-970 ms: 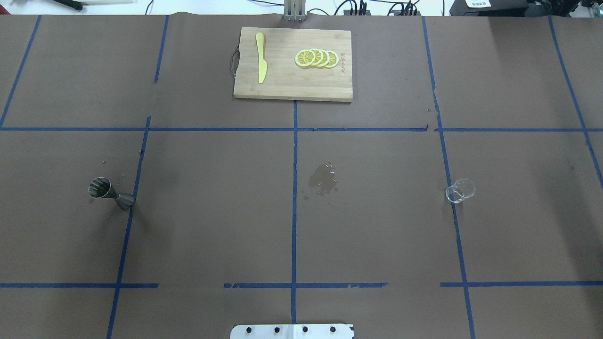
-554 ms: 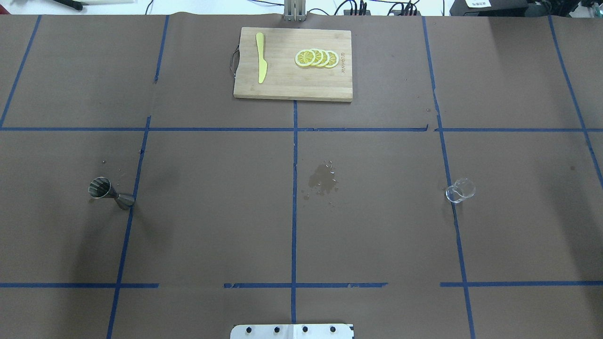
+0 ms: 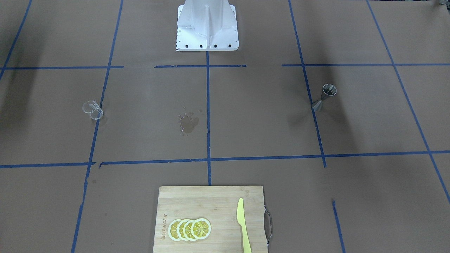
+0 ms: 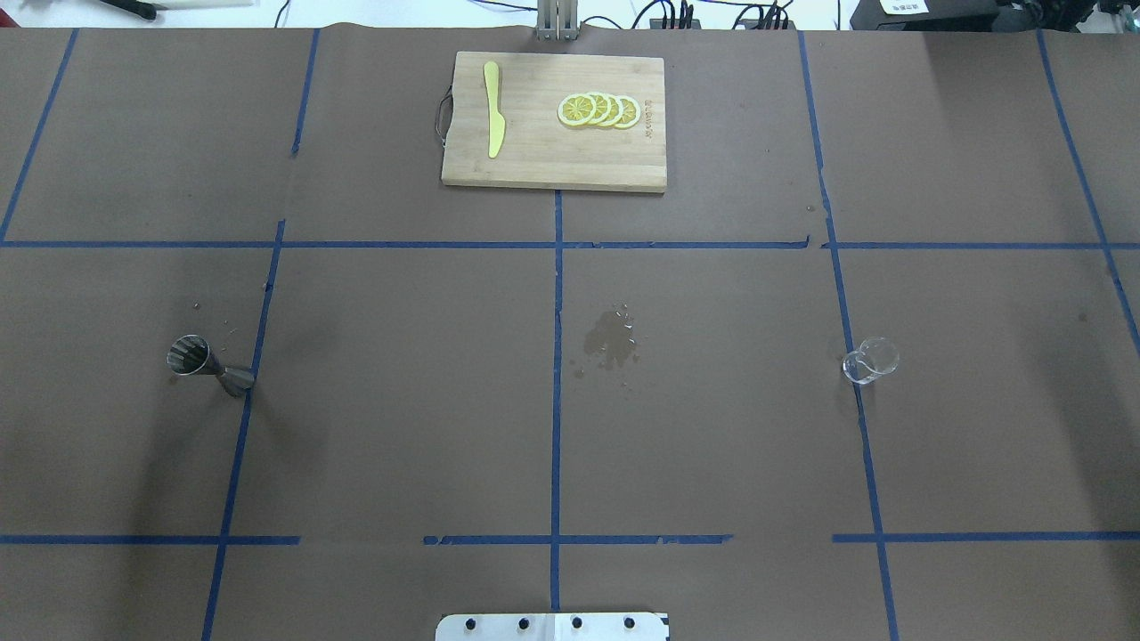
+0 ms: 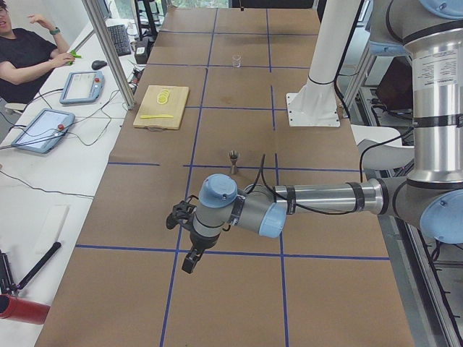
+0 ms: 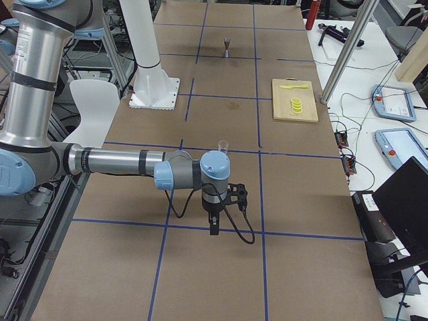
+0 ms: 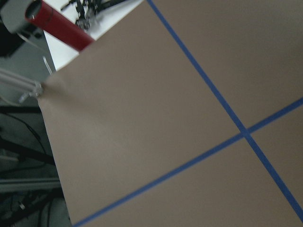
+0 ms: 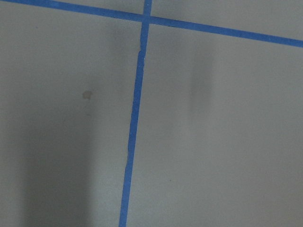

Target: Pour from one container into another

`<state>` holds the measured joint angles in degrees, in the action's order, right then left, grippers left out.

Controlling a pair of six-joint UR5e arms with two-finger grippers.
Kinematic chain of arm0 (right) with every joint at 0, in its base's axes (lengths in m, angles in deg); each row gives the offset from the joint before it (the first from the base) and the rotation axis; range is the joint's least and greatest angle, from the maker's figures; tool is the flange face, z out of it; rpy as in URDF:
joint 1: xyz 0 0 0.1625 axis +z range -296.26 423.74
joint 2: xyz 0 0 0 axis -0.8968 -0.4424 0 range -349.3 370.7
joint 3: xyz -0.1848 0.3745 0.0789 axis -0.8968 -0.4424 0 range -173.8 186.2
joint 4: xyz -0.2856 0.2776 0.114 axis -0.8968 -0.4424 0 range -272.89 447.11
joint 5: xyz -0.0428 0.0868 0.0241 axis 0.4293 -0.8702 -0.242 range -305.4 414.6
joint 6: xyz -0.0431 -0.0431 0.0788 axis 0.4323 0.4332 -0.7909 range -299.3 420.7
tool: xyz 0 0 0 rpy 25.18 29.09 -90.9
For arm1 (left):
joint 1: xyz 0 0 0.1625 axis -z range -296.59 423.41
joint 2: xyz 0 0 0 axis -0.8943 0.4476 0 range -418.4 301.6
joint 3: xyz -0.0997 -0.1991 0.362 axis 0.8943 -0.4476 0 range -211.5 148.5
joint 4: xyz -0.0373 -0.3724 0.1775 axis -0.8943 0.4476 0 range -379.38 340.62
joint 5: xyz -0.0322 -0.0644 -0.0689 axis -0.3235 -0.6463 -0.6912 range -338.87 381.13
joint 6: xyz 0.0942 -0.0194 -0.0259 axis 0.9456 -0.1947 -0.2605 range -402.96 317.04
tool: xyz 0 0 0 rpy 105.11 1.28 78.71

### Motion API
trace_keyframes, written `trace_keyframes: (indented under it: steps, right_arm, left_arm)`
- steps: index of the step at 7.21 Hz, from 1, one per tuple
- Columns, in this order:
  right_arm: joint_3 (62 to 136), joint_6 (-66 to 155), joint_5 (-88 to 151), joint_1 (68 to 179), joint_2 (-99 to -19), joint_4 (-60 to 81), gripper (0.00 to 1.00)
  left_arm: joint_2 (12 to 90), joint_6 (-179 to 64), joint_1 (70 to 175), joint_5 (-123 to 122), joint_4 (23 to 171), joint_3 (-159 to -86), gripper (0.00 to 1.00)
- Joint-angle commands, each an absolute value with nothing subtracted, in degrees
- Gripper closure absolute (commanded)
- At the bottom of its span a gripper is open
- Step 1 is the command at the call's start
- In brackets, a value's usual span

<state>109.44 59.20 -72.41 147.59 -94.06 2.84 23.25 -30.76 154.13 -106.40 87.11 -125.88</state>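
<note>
The clear glass measuring cup (image 4: 870,361) stands upright on the brown paper at the right, also seen in the front view (image 3: 92,110). The steel jigger (image 4: 209,365) stands upright at the left, on a blue tape line (image 3: 324,97). Neither arm shows in the overhead or front views. In the left side view my left gripper (image 5: 189,256) hangs over the table end, well short of the jigger (image 5: 234,162). In the right side view my right gripper (image 6: 214,227) hangs short of the cup (image 6: 223,146). I cannot tell whether either is open or shut.
A wooden cutting board (image 4: 534,169) at the far middle carries lemon slices (image 4: 598,109) and a yellow knife (image 4: 492,109). A wet spill (image 4: 610,343) marks the centre. The robot's base plate (image 4: 552,626) sits at the near edge.
</note>
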Motion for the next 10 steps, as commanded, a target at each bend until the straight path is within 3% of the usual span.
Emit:
trace_keyframes:
  steps: [1, 3, 10]
  right_arm:
    - [109.56, 59.12, -72.41, 147.59, -93.98, 3.87, 0.0]
    - [109.47, 59.12, -72.49, 147.59, -93.89, 4.41, 0.0]
    - [107.98, 59.91, -73.82, 147.59, -94.94, 4.15, 0.0]
  left_arm:
    - [21.5, -30.83, 154.82, -114.38, 79.08, -126.51, 0.0]
    - [21.32, -30.83, 154.91, -114.49, 75.28, -130.27, 0.0]
    - [22.46, -30.65, 155.08, -114.57, 75.9, -132.49, 0.0]
